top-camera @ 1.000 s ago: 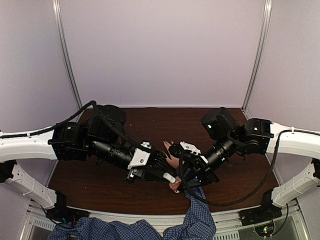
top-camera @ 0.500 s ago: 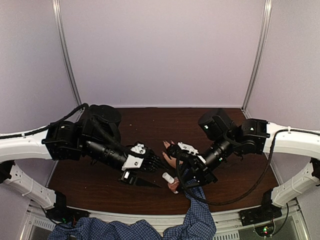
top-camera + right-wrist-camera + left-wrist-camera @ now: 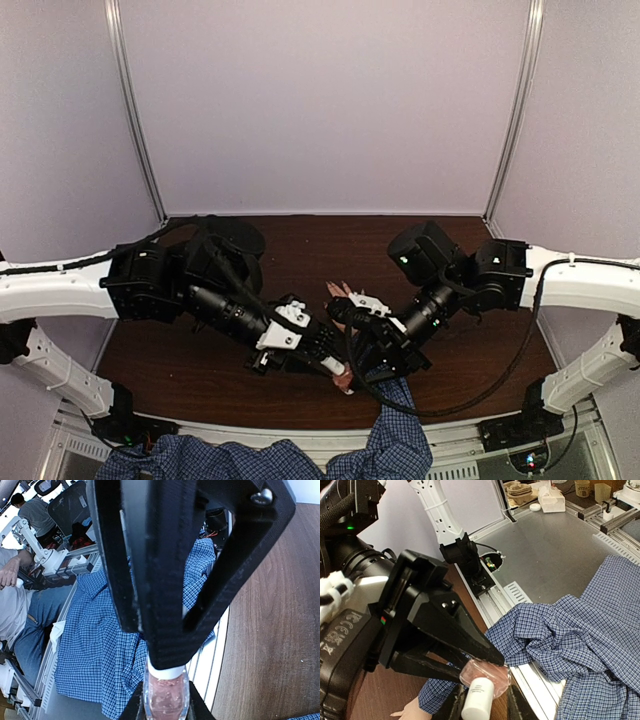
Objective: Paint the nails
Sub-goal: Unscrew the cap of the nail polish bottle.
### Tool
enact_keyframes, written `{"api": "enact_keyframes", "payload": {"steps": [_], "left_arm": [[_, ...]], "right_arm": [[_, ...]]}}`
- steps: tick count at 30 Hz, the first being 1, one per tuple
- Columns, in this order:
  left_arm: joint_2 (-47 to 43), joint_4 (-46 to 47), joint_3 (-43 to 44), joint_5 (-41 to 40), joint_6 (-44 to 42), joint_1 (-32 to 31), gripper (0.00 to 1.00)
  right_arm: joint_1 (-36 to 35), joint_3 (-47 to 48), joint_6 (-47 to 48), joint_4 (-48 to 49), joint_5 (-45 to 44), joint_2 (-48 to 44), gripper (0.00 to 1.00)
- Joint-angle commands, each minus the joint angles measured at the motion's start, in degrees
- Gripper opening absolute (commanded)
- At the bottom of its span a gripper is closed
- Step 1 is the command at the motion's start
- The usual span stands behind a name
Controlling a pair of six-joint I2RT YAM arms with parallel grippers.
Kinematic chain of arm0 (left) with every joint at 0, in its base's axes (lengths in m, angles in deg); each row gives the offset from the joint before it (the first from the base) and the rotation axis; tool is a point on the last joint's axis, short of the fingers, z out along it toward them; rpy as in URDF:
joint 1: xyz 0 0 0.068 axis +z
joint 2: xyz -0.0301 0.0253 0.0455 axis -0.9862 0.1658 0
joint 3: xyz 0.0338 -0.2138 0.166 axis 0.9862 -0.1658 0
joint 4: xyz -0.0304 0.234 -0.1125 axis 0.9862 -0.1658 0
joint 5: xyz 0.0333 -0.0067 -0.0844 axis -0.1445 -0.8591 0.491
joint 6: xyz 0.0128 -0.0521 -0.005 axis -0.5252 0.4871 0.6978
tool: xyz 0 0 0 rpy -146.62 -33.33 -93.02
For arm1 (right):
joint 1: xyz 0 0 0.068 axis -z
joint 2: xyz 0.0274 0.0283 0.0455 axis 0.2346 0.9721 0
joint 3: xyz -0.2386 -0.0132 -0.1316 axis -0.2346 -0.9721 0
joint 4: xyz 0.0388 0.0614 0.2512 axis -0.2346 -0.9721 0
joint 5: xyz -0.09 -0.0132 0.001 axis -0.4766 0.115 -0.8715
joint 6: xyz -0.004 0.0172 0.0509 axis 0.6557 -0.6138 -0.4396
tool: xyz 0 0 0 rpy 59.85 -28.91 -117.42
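A small nail-polish bottle (image 3: 487, 674) of pink liquid with a white cap (image 3: 477, 700) hangs well above the table's near middle. My right gripper (image 3: 165, 705) is shut on its glass body (image 3: 166, 696). My left gripper (image 3: 482, 702) stands narrowly open around the cap, with a small gap on one side. From above, the left gripper (image 3: 333, 362) and right gripper (image 3: 352, 368) meet over a light-skinned hand (image 3: 342, 296) with a blue checked sleeve (image 3: 395, 425). Only part of the hand shows. The nails are too small to make out.
The dark brown table (image 3: 300, 250) is walled in by pale panels. An aluminium rail (image 3: 520, 600) runs along its near edge. The person's blue checked shirt (image 3: 580, 630) lies bunched over that rail. Both black forearms crowd the table's centre.
My left gripper was at the cap a second ago, then opened and drew back left, and is now back around the cap. The right gripper shifted slightly left with the bottle.
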Motion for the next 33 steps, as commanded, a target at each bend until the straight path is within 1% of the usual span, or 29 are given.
{"api": "enact_keyframes", "payload": {"steps": [1,9,14,19,20,22,25,27,29,33], "left_arm": [[0.7,-0.5,1.9,1.3,-1.0,-0.6,0.26],[-0.2,0.3,1.4,-1.6,0.0,-0.6,0.10],[-2.4,1.8,0.3,-3.6,1.0,-0.6,0.05],[-1.4,1.8,0.7,-3.9,2.8,-0.6,0.00],[-1.3,1.8,0.8,-4.2,3.1,-0.6,0.00],[-1.4,2.4,0.4,-5.4,3.5,-0.6,0.00],[-2.1,3.6,-0.3,-6.6,3.7,-0.5,0.00],[-2.7,4.0,-0.5,-6.5,3.2,-0.5,0.00],[-3.1,4.3,-0.8,-6.5,2.9,-0.6,0.00],[-3.6,4.6,-1.0,-7.3,3.0,-0.5,0.00]], "right_arm": [[-0.3,2.2,0.8,0.5,1.2,0.3,0.00],[-0.3,2.8,1.9,-1.2,-1.6,0.0,0.00],[-0.3,2.9,2.6,-2.5,-2.7,0.3,0.00],[-0.3,3.1,2.4,-2.2,-4.3,0.0,0.00],[-0.3,3.1,2.1,-1.9,-4.6,-0.2,0.02],[-0.2,2.8,1.6,-1.2,-5.4,-0.7,0.12],[-0.1,2.0,0.5,0.4,-5.6,-1.2,0.29],[-0.1,1.7,0.4,0.9,-4.8,-1.2,0.36],[-0.1,1.6,0.3,1.1,-3.9,-1.0,0.39],[0.0,1.1,0.2,1.7,-3.4,-0.7,0.43]]}}
